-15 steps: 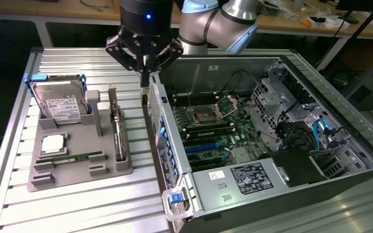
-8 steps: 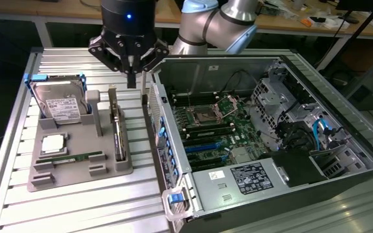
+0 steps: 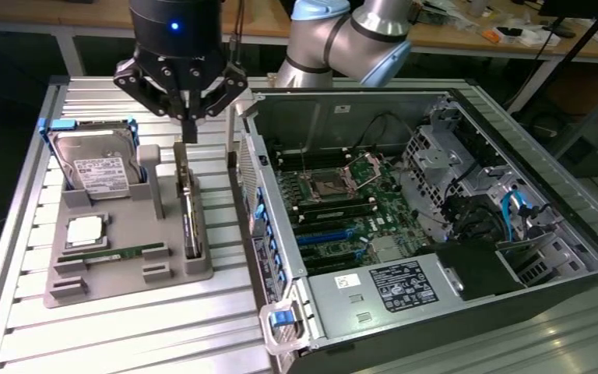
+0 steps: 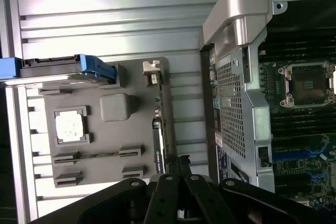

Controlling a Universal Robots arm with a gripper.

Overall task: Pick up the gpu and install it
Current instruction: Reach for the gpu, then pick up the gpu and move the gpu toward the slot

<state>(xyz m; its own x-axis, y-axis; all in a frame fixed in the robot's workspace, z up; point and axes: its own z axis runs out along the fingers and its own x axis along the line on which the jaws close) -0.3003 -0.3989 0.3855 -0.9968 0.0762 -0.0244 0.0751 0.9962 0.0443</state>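
Currently jaws hanging closed, gripping nothing, just above gpu (image 3: 189, 218) standing on edge in gray holder (image 3: 122, 273) below; open computer case (image 3: 330, 117) sitting beside, on counter (image 3: 122, 335).

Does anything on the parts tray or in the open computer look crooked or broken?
Nothing stands out. The gpu stands on edge in its slot of the gray tray, the hard drive sits in its cradle, and the gripper hangs closed over the gpu.
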